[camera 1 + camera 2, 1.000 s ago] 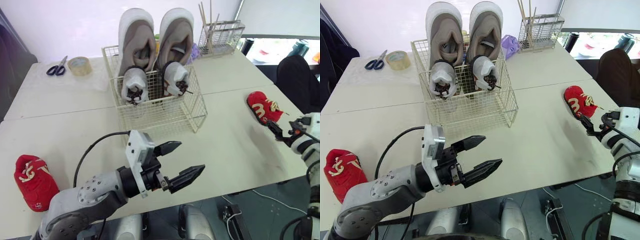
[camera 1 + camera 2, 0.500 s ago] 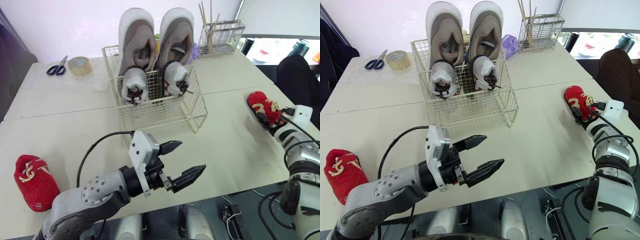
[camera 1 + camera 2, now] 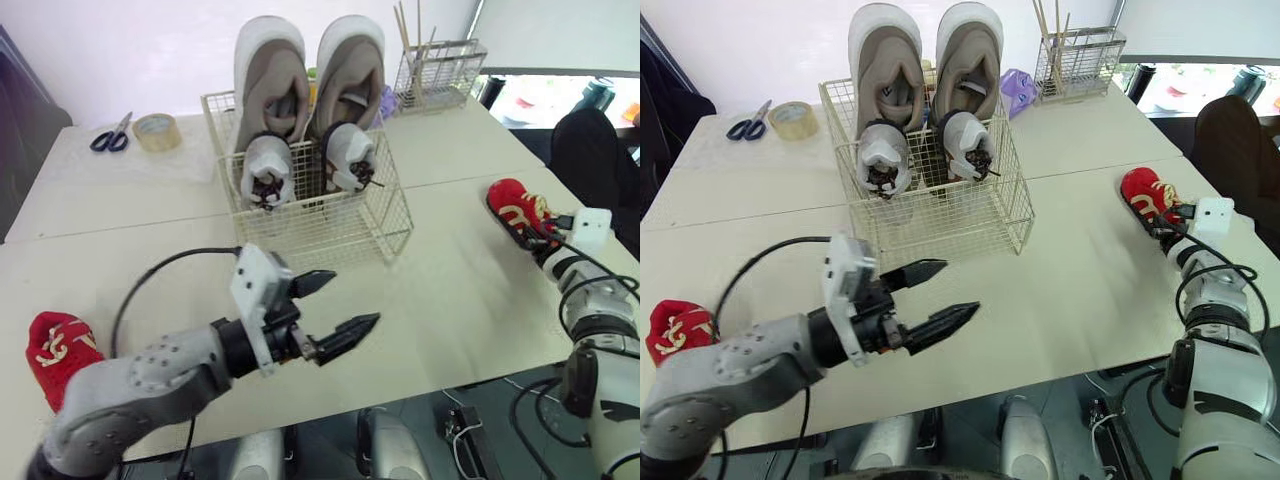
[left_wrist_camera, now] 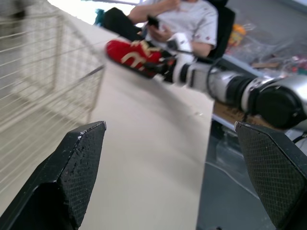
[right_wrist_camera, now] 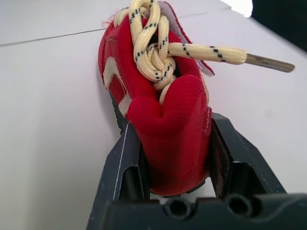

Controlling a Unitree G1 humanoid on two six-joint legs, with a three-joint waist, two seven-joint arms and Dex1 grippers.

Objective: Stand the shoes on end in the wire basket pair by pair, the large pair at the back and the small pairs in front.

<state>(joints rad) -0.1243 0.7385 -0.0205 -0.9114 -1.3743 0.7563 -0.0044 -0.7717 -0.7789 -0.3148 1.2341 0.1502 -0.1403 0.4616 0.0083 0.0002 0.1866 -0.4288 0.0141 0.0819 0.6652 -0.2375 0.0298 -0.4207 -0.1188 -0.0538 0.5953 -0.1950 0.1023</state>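
A red shoe (image 3: 58,345) stands on its sole at the desk's (image 3: 460,300) front-left corner, well apart from either gripper. At the back-left corner sit scissors (image 3: 108,135) and a tape roll (image 3: 153,131). The left gripper (image 3: 352,300) hangs over the desk's front part, in front of the basket, its two black fingers (image 4: 72,167) spread wide apart with bare desk between them. The wire basket (image 3: 330,225) stands at the middle of the desk toward the back. In it the large grey shoes (image 3: 268,75) stand on end along its back wall, and the small white shoes (image 3: 268,170) stand on end just in front of them, one before each large shoe. A wire holder (image 3: 440,70) with sticks stands at the back, right of the basket. By the desk's right edge a second red shoe (image 5: 153,72) rests on the desk. The right gripper (image 3: 1170,224) is at its heel, one finger (image 5: 120,163) on each side of it, pressed against the red fabric and clamped on it, with the yellow laces pointing away from the wrist. Beyond that edge a person in a white shirt (image 4: 192,19) sits.
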